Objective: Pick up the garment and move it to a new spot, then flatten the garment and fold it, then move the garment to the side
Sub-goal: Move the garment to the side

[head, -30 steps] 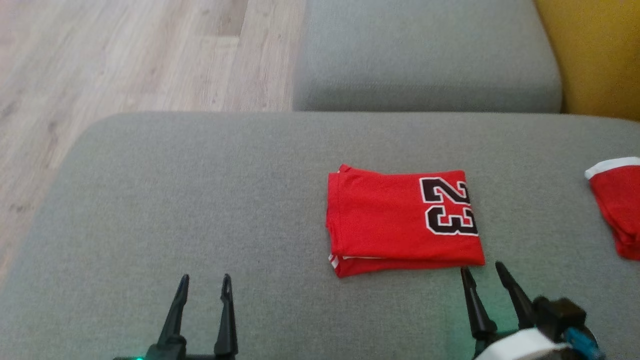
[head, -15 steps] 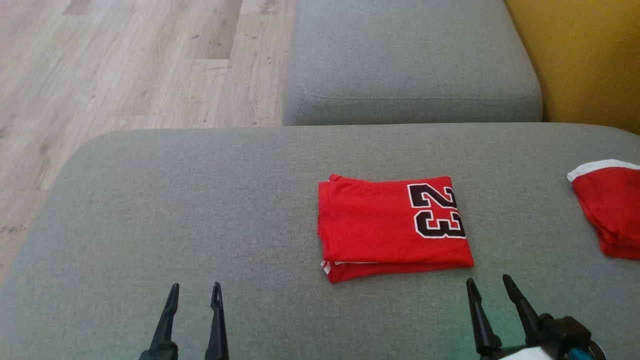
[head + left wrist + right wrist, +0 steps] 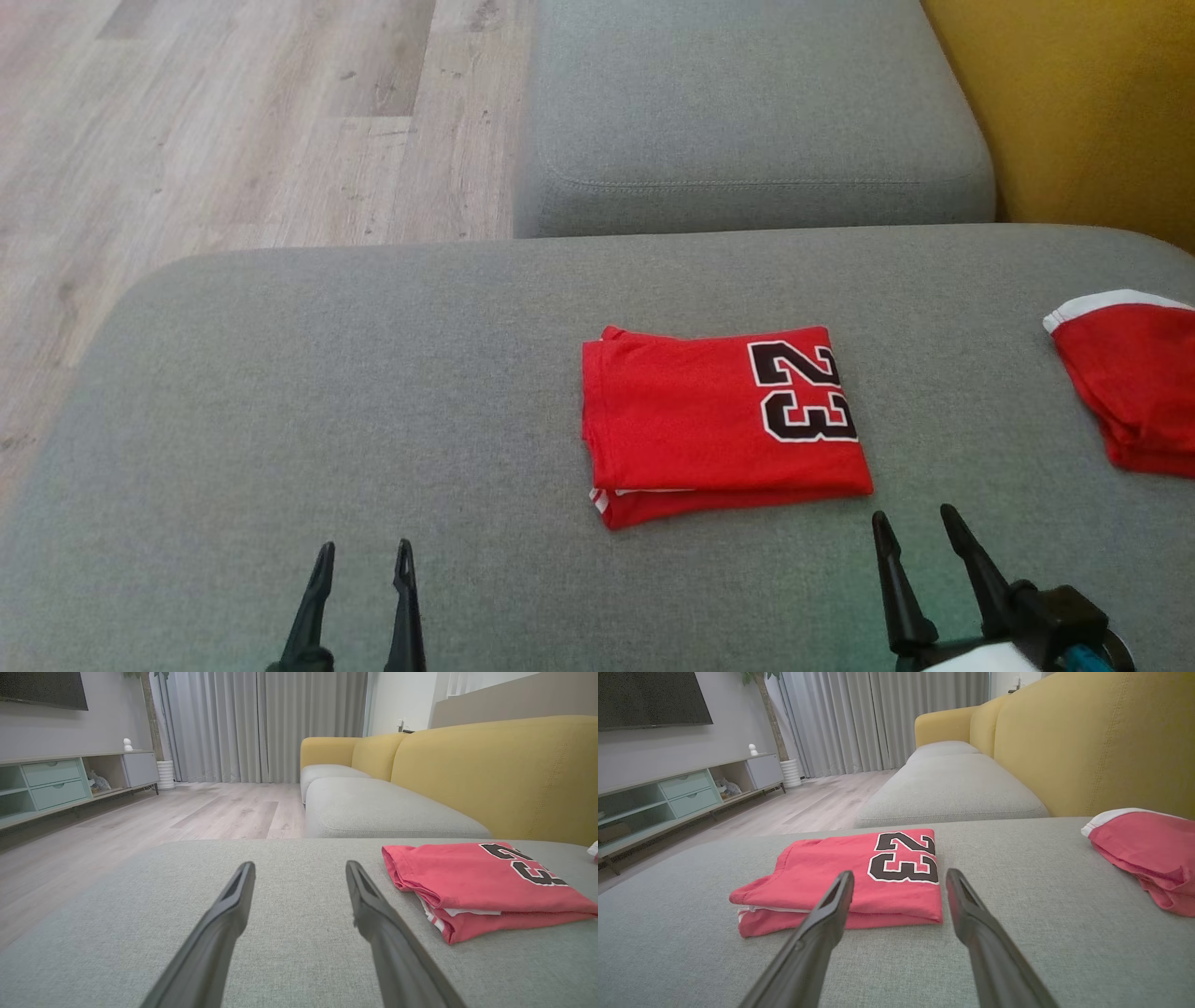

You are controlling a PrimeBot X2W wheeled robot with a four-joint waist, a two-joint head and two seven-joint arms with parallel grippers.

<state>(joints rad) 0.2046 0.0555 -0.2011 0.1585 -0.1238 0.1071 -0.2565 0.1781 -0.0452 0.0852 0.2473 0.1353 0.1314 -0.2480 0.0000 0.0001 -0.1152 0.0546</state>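
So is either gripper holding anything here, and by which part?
Nothing is held. The left gripper and right gripper are open, apart from the folded red garment.

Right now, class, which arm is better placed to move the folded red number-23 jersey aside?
Right. The right gripper, open, sits close to the near corner of the folded red jersey; the left gripper lies farther off.

Home living rm: yellow sofa [image 3: 490, 765] w/ grey cushions [image 3: 373, 812], wall TV [image 3: 649, 697], media cabinet [image 3: 686, 793], curtains [image 3: 261, 723].
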